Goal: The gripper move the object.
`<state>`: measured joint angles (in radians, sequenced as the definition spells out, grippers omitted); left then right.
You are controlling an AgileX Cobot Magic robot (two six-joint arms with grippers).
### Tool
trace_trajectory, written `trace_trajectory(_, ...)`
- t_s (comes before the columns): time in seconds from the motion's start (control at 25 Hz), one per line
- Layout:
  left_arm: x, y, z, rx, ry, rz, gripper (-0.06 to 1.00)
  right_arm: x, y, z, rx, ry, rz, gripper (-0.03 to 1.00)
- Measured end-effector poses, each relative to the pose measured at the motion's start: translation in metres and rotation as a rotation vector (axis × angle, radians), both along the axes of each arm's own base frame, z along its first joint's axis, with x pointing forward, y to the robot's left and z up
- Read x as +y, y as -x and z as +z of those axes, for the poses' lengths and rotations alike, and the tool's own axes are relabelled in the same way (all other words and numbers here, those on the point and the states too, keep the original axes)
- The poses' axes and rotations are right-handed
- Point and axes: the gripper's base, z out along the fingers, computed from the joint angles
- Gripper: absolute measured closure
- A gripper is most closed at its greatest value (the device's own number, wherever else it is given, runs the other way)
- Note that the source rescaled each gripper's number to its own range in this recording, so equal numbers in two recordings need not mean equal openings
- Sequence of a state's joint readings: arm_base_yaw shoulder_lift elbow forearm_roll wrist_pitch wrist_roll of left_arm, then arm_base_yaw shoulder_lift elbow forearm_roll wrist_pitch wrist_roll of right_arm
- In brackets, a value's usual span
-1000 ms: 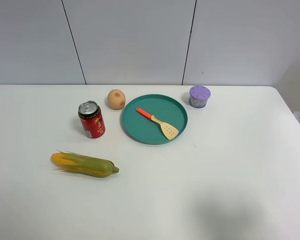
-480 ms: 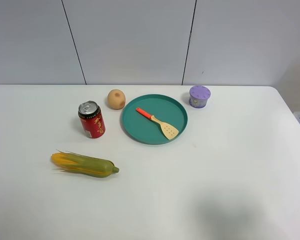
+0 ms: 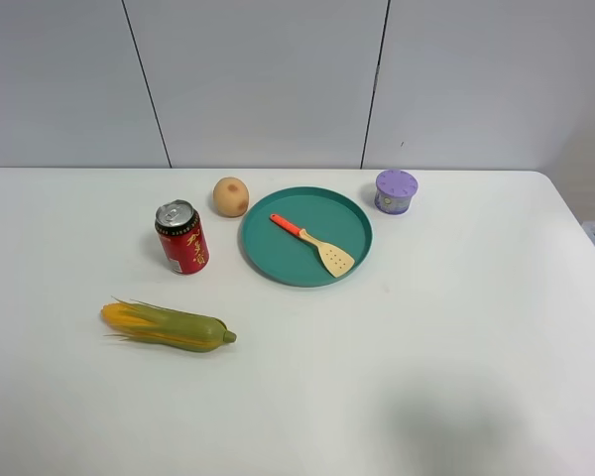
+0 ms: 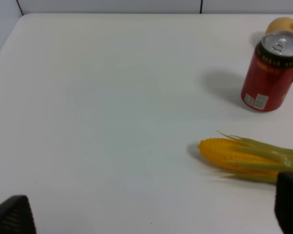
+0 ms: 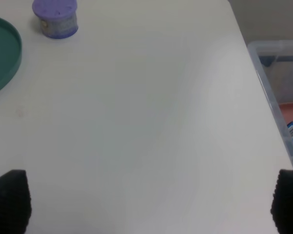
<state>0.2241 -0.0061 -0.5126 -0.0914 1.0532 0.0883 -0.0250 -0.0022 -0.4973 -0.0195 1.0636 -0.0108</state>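
Black fingertips of left gripper (image 4: 151, 214) sat wide apart at frame corners, nothing between — over bare white table (image 4: 102, 112), corn cob (image 4: 249, 157) and red can (image 4: 271, 72) near. Right gripper (image 5: 149, 202) likewise spread, empty, over table beside purple tub (image 5: 55, 18). Neither showed in high view. Spatula (image 3: 312, 244) lay inside teal plate (image 3: 268, 258), handle toward potato (image 3: 231, 196) — untouched.
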Motion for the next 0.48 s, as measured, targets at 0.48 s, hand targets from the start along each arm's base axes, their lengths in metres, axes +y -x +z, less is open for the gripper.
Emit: trace_trajectory(0.48, 0.0002, 0.0000, 0.0000, 0.000, -0.002, 0.001, -0.06, 0.0000, 0.0000, 0.0000, 0.000, 0.000, 0.000, -0.03)
